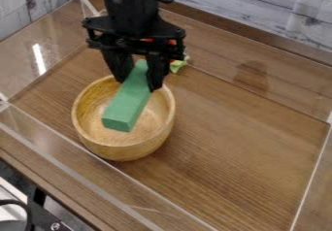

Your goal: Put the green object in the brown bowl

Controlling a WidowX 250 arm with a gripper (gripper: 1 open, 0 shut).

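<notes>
Jaws clamp green object point(127, 104) over brown bowl point(91, 130); block top hidden.

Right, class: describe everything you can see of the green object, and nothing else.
The green object is a long, flat rectangular block, plain light green with a matt, unmarked surface. It hangs tilted, its upper end clamped in the gripper and its lower end slanting down toward the camera. It sits over the opening of the brown bowl, its lower end low inside the rim; whether that end touches the bowl's floor cannot be told. Only the gripper's fingers plainly touch it.
</notes>
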